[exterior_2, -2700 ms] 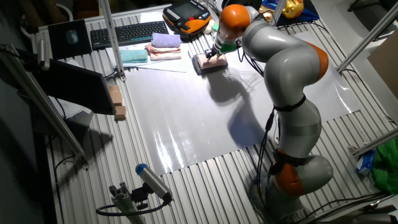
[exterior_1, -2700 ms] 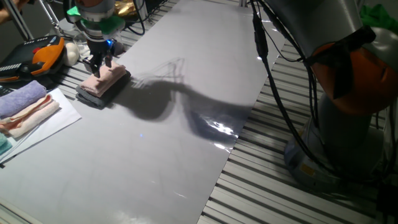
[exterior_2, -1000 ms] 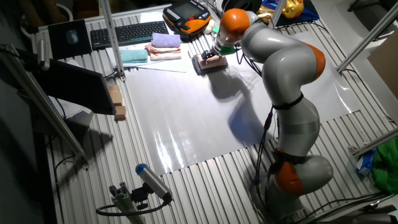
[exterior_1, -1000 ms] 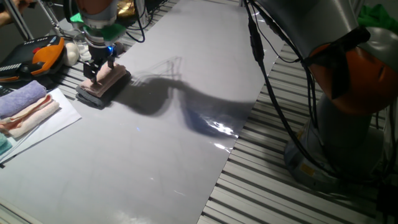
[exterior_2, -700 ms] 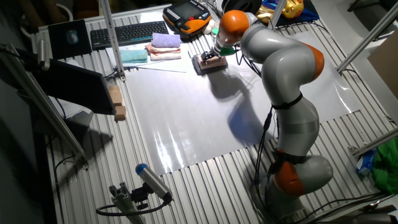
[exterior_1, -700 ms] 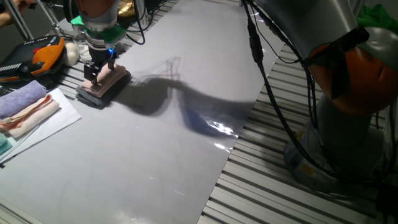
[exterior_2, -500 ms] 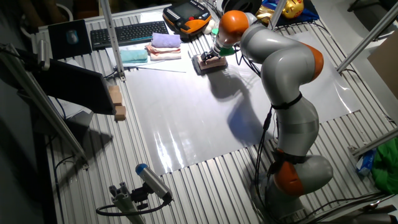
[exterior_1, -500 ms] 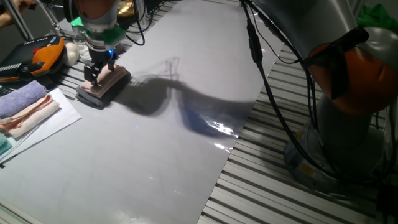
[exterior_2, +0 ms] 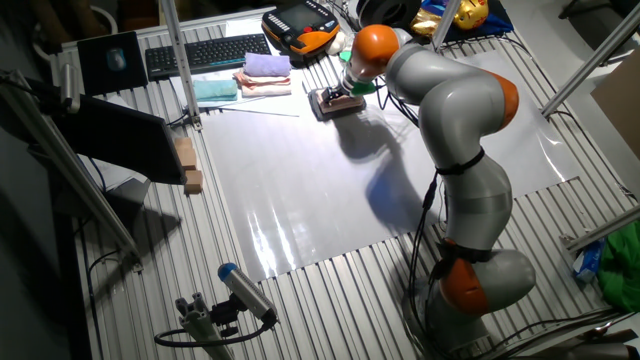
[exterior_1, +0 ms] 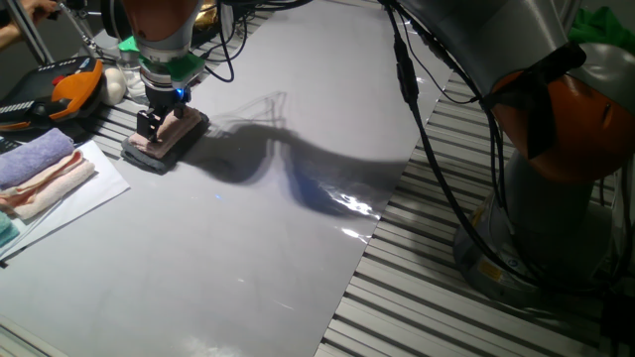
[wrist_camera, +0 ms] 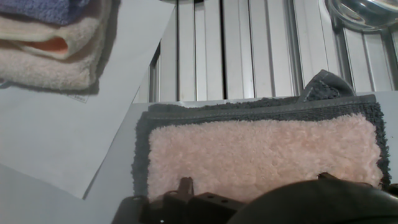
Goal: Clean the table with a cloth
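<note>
The pale pink cloth lies folded on a dark grey cloth near the back edge of the table. My gripper hovers just above the pink cloth, its two fingers apart. In the other fixed view the gripper covers only the left part of the cloth near the back edge of the table. The hand view shows the pink cloth filling the middle. My gripper is at the bottom edge, with one fingertip over the cloth. Nothing is held.
Lavender and peach towels lie stacked on a white paper sheet left of the cloths. An orange and black device sits behind them. A keyboard and wooden blocks lie beyond the sheet. The arm's base stands at the right.
The gripper has sunk lower, still just above the pink cloth. The cloths have not moved.
</note>
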`<state>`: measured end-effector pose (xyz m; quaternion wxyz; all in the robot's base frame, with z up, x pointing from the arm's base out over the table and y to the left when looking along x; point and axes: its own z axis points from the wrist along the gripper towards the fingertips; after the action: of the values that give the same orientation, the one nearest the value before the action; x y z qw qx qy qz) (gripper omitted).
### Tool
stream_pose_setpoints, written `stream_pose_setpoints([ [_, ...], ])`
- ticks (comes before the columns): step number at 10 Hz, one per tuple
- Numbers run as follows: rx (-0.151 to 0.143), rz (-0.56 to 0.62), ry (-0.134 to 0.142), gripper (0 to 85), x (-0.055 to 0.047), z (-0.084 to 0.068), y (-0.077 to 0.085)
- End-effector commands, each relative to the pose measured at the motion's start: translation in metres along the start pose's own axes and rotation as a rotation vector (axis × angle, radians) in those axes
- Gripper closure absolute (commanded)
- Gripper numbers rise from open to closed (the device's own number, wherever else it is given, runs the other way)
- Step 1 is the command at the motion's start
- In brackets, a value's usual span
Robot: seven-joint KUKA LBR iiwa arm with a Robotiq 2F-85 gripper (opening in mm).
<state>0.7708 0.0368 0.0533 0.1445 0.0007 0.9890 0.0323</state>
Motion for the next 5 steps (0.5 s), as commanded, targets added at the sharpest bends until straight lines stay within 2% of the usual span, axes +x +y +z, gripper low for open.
stream_pose_setpoints([
  [1,0.000,0.000,0.003,0.0,0.0000,0.0002,0.0006],
  [5,-0.006,-0.003,-0.003,0.0,0.0016,0.0051,0.0035],
])
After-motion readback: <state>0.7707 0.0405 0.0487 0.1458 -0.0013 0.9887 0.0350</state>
